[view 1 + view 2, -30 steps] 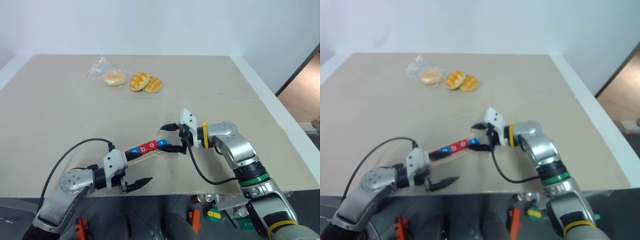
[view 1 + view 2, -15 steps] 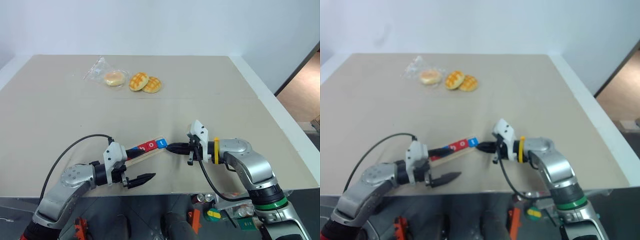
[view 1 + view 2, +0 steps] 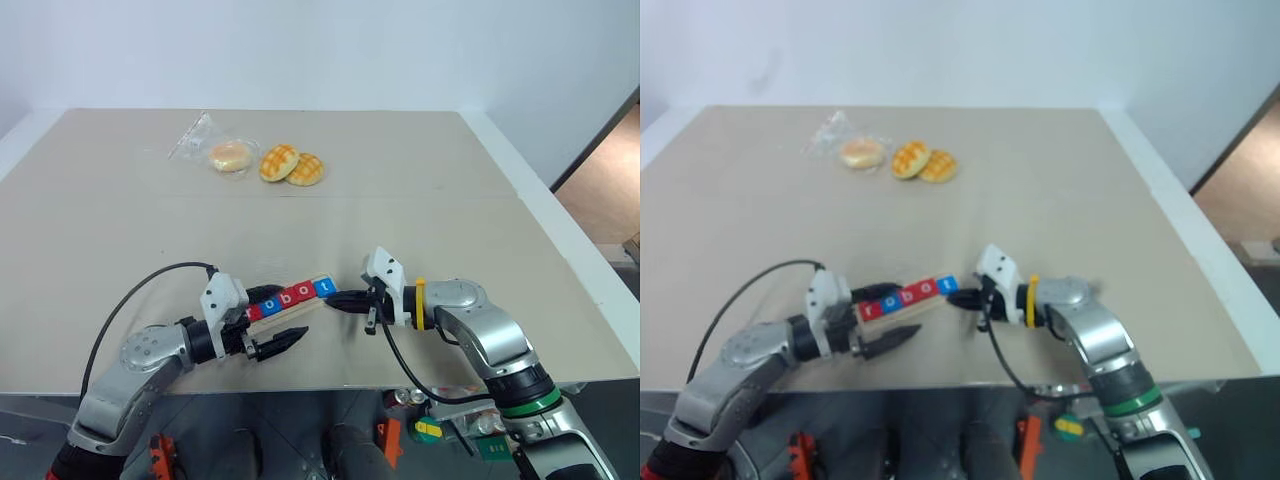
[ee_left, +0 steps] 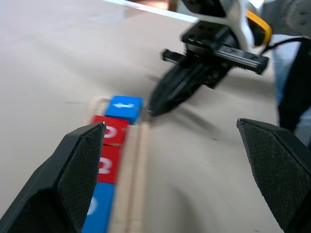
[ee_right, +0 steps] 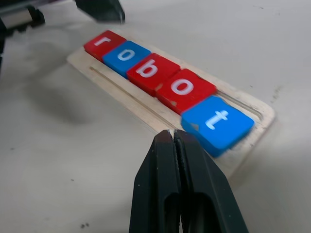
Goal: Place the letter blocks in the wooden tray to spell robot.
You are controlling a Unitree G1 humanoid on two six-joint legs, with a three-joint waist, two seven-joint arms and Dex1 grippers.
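Note:
The wooden tray [image 5: 127, 100] lies near the table's front edge. In it, the letter blocks [image 3: 290, 296] read r, o, b, o, t: red, blue, red, red, blue. The blue t block [image 5: 217, 124] sits slightly askew at the tray's right end. My right gripper [image 3: 336, 301] is shut with nothing in it. Its tip [image 5: 173, 137] is low over the table, just beside the t end. My left gripper [image 3: 277, 320] is open, and the tray's r end lies between its black fingers [image 4: 77, 167].
Two golden buns [image 3: 291, 165] and a bagged bun [image 3: 228, 155] lie far back on the table. The table's front edge [image 3: 320, 385] runs just below both grippers. A black cable [image 3: 150, 290] loops from the left arm.
My right gripper has shut, sunk toward the table and drawn back beside the t block. My left gripper has moved up from the front edge to straddle the tray's r end.

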